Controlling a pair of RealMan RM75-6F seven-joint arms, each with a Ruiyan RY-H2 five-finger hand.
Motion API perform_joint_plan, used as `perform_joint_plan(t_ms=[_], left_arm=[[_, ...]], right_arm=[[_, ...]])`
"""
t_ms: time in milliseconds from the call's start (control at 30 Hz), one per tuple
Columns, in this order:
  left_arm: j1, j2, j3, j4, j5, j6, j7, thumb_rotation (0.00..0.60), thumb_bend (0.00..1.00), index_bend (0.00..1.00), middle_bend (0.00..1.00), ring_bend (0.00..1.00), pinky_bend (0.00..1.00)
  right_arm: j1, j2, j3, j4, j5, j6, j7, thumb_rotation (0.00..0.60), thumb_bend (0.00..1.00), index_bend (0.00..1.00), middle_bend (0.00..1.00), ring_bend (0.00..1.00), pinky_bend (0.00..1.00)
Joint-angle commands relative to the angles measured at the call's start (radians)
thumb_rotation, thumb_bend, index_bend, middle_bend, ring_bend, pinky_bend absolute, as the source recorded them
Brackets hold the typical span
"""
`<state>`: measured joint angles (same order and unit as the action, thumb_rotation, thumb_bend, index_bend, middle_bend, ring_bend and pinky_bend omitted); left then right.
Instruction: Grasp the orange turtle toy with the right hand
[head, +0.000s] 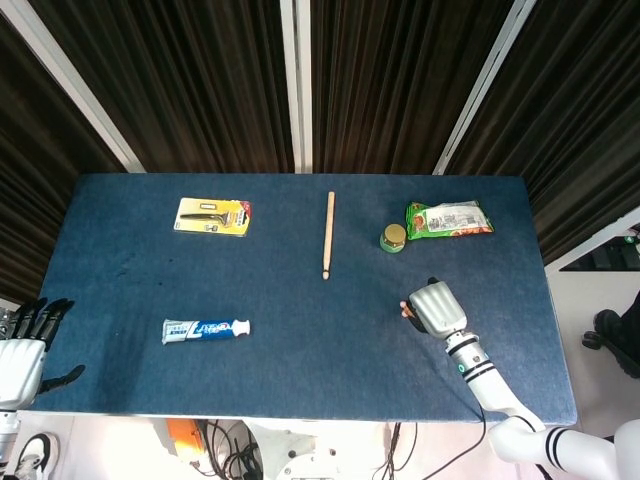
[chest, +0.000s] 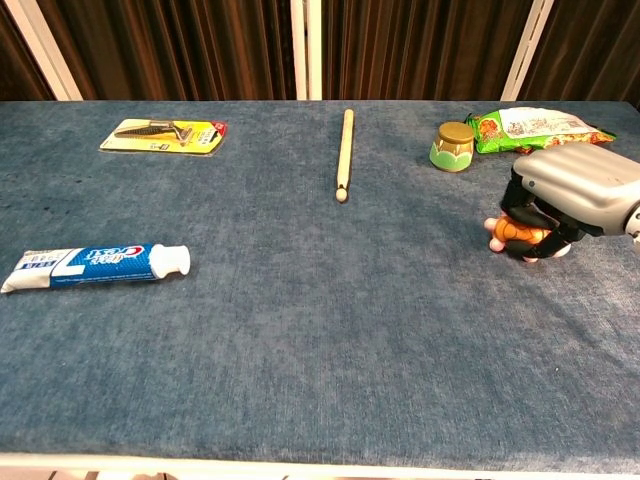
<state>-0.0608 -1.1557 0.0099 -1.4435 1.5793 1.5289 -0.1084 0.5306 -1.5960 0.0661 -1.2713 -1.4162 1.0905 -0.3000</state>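
Observation:
The orange turtle toy (chest: 513, 234) sits on the blue table at the right, mostly covered by my right hand (chest: 570, 190). That hand's dark fingers are curled around the turtle from above and grip it; its orange left side, feet and pale head still show. In the head view the right hand (head: 434, 309) hides the toy except for a sliver of the turtle (head: 404, 311) at its left. My left hand (head: 25, 345) hangs off the table's near left corner, fingers spread, holding nothing.
A green jar with a gold lid (chest: 453, 146) and a green snack bag (chest: 525, 125) lie just beyond the right hand. A wooden drumstick (chest: 345, 153) lies mid-table, a razor pack (chest: 164, 134) far left, a toothpaste tube (chest: 95, 264) near left.

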Motion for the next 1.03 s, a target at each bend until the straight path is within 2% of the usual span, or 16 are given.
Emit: perform_joint_plan(t_ms=[33,100,200,300,367,433,467,533,667,833,1033], left_arm=[[0.0,0.0,0.0,-0.002,0.001,0.0,0.002,0.6,0.12,0.09,0.08,0.0,0.01],[0.0,0.001,0.001,-0.004,0.001,-0.001,0.004,0.6,0.12,0.09,0.08,0.0,0.01],[-0.001,0.002,0.0,-0.007,0.002,-0.001,0.008,0.6,0.12,0.09,0.08,0.0,0.01],[-0.001,0.004,0.0,-0.011,0.003,0.0,0.011,0.6,0.12,0.09,0.08,0.0,0.01],[-0.002,0.006,0.0,-0.016,0.004,-0.001,0.015,0.6,0.12,0.09,0.08,0.0,0.01],[-0.003,0.008,0.0,-0.021,0.006,0.0,0.019,0.6,0.12,0.09,0.08,0.0,0.01],[-0.003,0.01,0.0,-0.026,0.007,0.001,0.022,0.6,0.12,0.09,0.08,0.0,0.01],[-0.004,0.014,-0.002,-0.035,0.01,0.004,0.029,0.6,0.12,0.09,0.08,0.0,0.01],[-0.004,0.025,-0.005,-0.055,0.011,0.009,0.04,0.6,0.12,0.09,0.08,0.0,0.01],[-0.008,0.039,-0.012,-0.067,0.006,0.008,0.045,0.6,0.12,0.09,0.08,0.0,0.01],[-0.009,0.037,-0.013,-0.062,0.007,0.009,0.043,0.6,0.12,0.09,0.08,0.0,0.01]], right_arm=[[-0.004,0.002,0.002,-0.003,-0.001,0.007,0.013,0.6,0.53,1.0,0.84,0.79,0.45],[-0.005,0.012,0.0,-0.011,-0.001,0.001,0.026,0.6,0.47,0.96,0.8,0.76,0.41],[-0.003,0.047,-0.007,-0.04,0.003,-0.024,0.05,0.6,0.26,0.67,0.64,0.55,0.26],[-0.01,0.069,-0.008,-0.06,-0.004,-0.014,0.077,0.6,0.08,0.33,0.37,0.24,0.09],[-0.016,0.088,-0.009,-0.074,-0.01,-0.006,0.104,0.6,0.03,0.15,0.22,0.09,0.02],[-0.021,0.109,-0.011,-0.09,-0.011,-0.004,0.121,0.6,0.01,0.02,0.07,0.01,0.0],[-0.026,0.125,-0.011,-0.105,-0.01,0.001,0.132,0.6,0.0,0.0,0.03,0.0,0.0],[-0.04,0.157,-0.013,-0.137,-0.01,0.014,0.156,0.6,0.0,0.0,0.0,0.0,0.0],[-0.083,0.239,-0.029,-0.203,-0.034,0.073,0.201,0.6,0.0,0.0,0.0,0.0,0.0],[-0.171,0.342,-0.054,-0.256,-0.061,0.197,0.242,0.6,0.0,0.0,0.01,0.0,0.0],[-0.262,0.387,-0.062,-0.254,-0.024,0.282,0.265,0.6,0.0,0.0,0.0,0.0,0.0]])
